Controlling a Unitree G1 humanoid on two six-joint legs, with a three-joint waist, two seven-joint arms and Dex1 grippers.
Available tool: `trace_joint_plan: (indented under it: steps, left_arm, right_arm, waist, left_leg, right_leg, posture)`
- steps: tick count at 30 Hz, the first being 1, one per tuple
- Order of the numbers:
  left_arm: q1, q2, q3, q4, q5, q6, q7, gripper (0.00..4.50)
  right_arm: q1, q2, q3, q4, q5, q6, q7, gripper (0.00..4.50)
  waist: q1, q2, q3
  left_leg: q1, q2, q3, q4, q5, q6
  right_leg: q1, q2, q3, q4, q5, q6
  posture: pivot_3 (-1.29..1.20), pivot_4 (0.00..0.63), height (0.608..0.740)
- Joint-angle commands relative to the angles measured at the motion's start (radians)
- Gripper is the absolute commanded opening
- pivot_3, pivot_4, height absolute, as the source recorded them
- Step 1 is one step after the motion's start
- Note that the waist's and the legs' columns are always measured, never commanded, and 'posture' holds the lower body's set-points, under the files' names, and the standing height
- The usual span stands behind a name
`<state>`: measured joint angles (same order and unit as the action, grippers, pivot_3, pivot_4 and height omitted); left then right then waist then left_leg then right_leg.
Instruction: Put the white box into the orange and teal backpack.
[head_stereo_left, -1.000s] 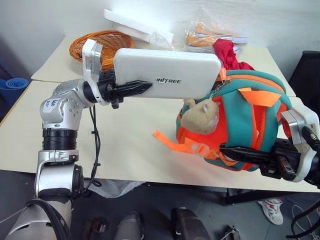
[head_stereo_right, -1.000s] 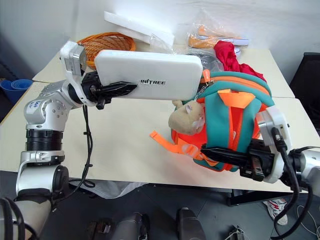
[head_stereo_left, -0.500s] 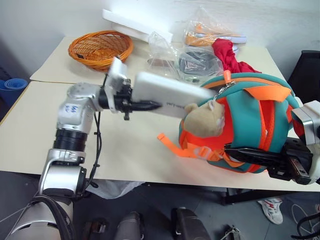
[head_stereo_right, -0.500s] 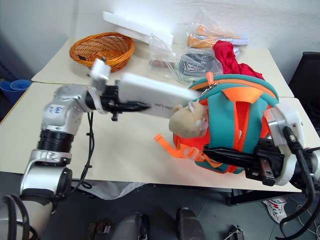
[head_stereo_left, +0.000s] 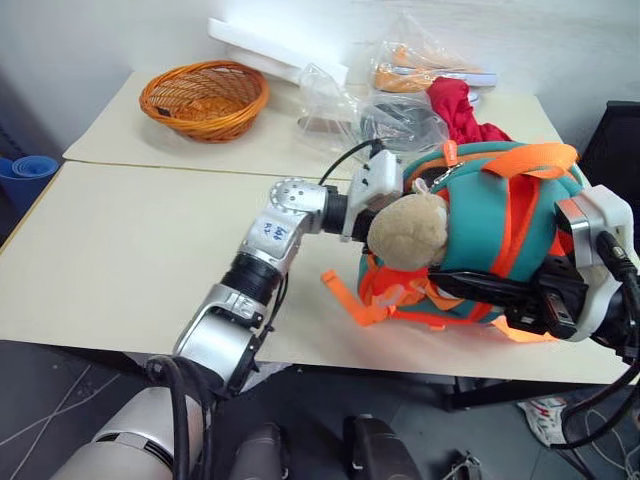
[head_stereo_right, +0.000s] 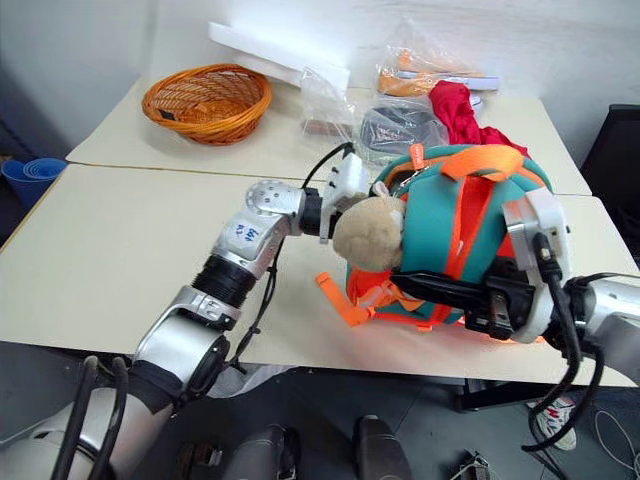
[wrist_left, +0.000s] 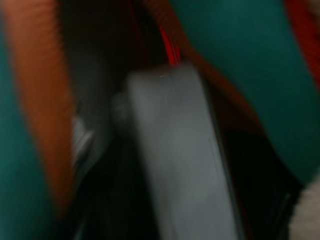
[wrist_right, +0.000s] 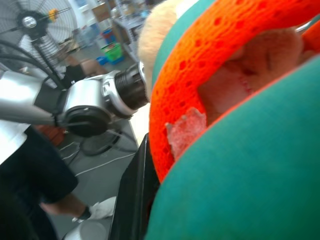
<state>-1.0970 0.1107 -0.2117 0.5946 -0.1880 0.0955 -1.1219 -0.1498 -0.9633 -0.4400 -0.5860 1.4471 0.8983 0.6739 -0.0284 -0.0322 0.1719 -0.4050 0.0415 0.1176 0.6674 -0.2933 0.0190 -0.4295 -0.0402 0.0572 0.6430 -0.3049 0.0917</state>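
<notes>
The orange and teal backpack (head_stereo_left: 490, 230) stands on the table's right side, with a tan plush animal (head_stereo_left: 408, 232) hanging at its front. My right gripper (head_stereo_left: 465, 288) reaches across the pack's lower front from the right and is shut on it; one black finger (wrist_right: 132, 200) shows beside the orange mesh. My left wrist (head_stereo_left: 372, 190) is pressed against the pack's top opening, behind the plush, and the gripper beyond it is hidden inside. In the left wrist view the white box (wrist_left: 175, 150) lies inside the pack between teal and orange fabric. From the head views the box is hidden.
An orange wicker basket (head_stereo_left: 204, 98) sits at the far left of the table (head_stereo_left: 120, 250). A white foam slab (head_stereo_left: 270, 45), clear plastic bags (head_stereo_left: 400, 115) and a red cloth (head_stereo_left: 455, 105) lie behind the backpack. The pack stands close to the table's near edge.
My left arm has swung right and down, carrying the white box from above the table into the backpack's opening. The right gripper has kept its hold on the backpack.
</notes>
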Motion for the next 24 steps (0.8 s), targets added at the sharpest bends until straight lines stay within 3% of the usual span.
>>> trace_joint_plan:
  steps: [1, 3, 7, 11, 19, 24]
  left_arm:
    - [0.014, 0.104, 0.081, -0.084, -0.039, 0.052, -0.009, 4.08]
    - [0.051, 0.176, 0.124, -0.160, -0.120, 0.136, -0.083, 4.49]
    - [0.083, 0.321, 0.218, -0.327, -0.317, 0.402, -0.188, 4.49]
    - [0.061, 0.329, 0.244, -0.429, -0.391, 0.507, -0.142, 4.49]
    - [0.037, 0.211, 0.130, -0.348, -0.172, 0.256, 0.033, 4.49]
    - [0.003, 0.206, 0.135, -0.237, -0.142, 0.190, 0.034, 4.49]
  right_arm:
    - [0.019, 0.022, -0.029, -0.031, 0.010, -0.032, -0.035, 0.00]
    - [0.037, 0.032, -0.035, -0.043, 0.012, -0.037, -0.051, 0.00]
    - [0.074, 0.045, -0.042, -0.066, 0.010, -0.050, -0.069, 0.00]
    - [0.097, 0.047, -0.040, -0.078, 0.008, -0.064, -0.074, 0.00]
    - [0.107, 0.045, -0.039, -0.090, 0.030, -0.080, -0.086, 0.00]
    - [0.148, 0.047, -0.060, -0.114, 0.048, -0.091, -0.092, 0.00]
  waist:
    - [-0.007, 0.000, 0.000]
    - [-0.013, 0.000, 0.000]
    - [-0.008, 0.001, 0.000]
    - [0.014, 0.001, 0.000]
    - [0.026, 0.000, 0.000]
    - [0.022, 0.000, 0.000]
  left_leg:
    - [0.001, 0.001, 0.000, 0.000, 0.000, 0.000]
    - [0.002, 0.002, 0.000, -0.001, 0.001, -0.002]
    - [0.002, 0.005, -0.001, -0.001, 0.003, -0.006]
    - [0.002, 0.003, -0.003, 0.000, 0.005, -0.008]
    - [0.001, -0.004, -0.002, 0.001, 0.003, -0.001]
    - [0.002, -0.002, -0.002, 0.000, 0.003, -0.001]
  right_leg:
    - [0.000, 0.000, 0.000, 0.001, 0.000, 0.000]
    - [0.000, 0.002, 0.000, 0.002, 0.000, -0.001]
    - [-0.001, 0.004, -0.001, 0.004, -0.001, -0.003]
    - [0.001, 0.002, -0.003, 0.003, -0.001, -0.003]
    - [0.003, -0.003, -0.002, 0.001, 0.000, 0.001]
    - [0.001, -0.001, -0.001, 0.002, 0.000, 0.000]
  posture:
    - [0.00, 0.150, 0.740]
    - [0.00, 0.150, 0.740]
    - [0.00, 0.150, 0.740]
    - [0.00, 0.150, 0.740]
    - [0.00, 0.150, 0.740]
    - [0.00, 0.150, 0.740]
